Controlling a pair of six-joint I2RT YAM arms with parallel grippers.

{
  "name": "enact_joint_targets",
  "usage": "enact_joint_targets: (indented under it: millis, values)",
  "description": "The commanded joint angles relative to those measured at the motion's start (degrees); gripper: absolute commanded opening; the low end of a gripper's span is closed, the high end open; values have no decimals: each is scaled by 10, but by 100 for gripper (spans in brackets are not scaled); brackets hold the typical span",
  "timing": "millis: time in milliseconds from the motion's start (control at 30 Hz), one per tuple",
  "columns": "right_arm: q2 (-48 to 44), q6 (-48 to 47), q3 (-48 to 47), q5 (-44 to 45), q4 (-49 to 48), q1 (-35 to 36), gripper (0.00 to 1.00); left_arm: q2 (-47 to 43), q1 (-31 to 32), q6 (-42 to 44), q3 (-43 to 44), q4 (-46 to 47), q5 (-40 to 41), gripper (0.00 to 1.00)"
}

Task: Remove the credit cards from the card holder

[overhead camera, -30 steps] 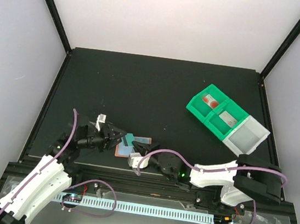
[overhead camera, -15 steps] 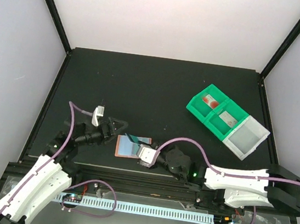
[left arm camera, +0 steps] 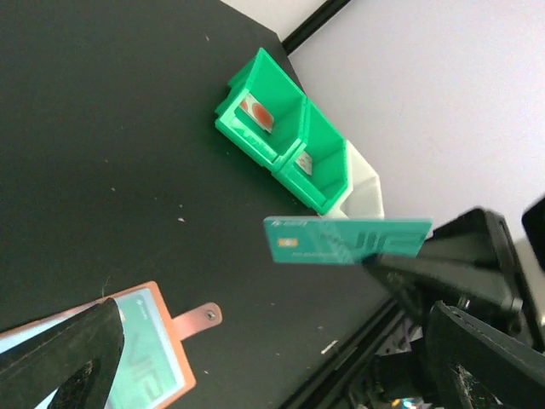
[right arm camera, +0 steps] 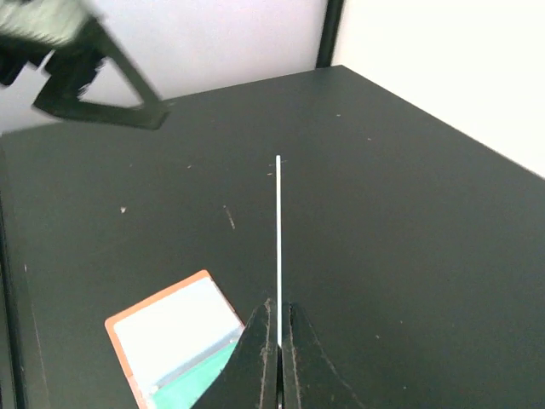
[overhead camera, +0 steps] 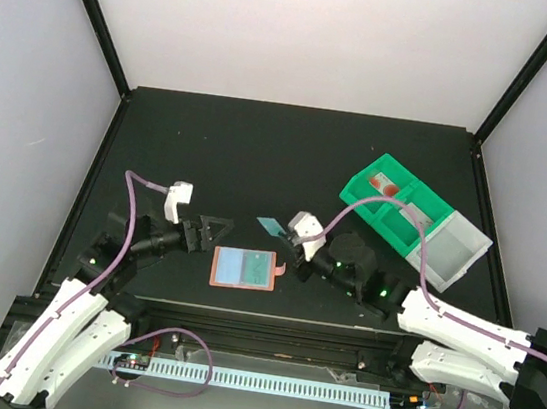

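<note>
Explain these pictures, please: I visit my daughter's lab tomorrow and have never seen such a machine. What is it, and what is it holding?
These are two robot arms bolted at the near edge of a black table, each ending in a two-fingered pincer. The wide picture looks down from above and behind them; the other two come from small cameras on the wrists, looking past their own fingers. On the table lies a salmon-pink card holder, opened flat, with cards showing inside. Toward the far right stands a green compartment bin. The right pincer is shut on a teal card, held up off the table; its own camera sees that card edge-on, as a thin pale line. The left pincer stands open, holding nothing, near the holder.
</note>
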State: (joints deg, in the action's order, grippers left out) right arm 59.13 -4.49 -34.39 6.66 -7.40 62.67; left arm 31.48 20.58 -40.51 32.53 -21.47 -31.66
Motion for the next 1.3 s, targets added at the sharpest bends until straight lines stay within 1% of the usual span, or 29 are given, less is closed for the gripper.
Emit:
enact_joint_targets:
  millis: [0,167,367,467,567,633,833,933,1000,1167,1267]
  values:
    - [-28,121,1,-96,27,-67,1,-7,-4,67,-10,-4,27,99]
    - [-46,201,12,-142,44,-164,1,13,-4,93,-27,0,36,99]
    - [-33,264,12,-274,63,-314,1,45,-4,126,-31,-6,57,99]
    - [-23,295,15,-307,74,-377,1,60,-5,125,-30,-6,53,99]
    - [-34,334,18,-303,99,-435,1,69,-5,125,-28,-9,44,99]
    - [-45,343,14,-294,125,-476,1,73,-5,123,-29,-13,49,99]
    - [-90,346,-9,-223,227,-586,1,83,-5,114,-26,-25,58,99]
    - [-96,348,-12,-246,244,-667,1,92,-5,115,-22,-24,53,99]
    - [-97,345,-16,-242,254,-712,1,103,-5,116,-19,-23,47,99]
    - [-84,320,-25,-218,267,-805,1,133,-5,127,-9,-33,25,99]
    - [-72,305,-49,-221,291,-854,1,151,-5,129,-9,-31,9,99]
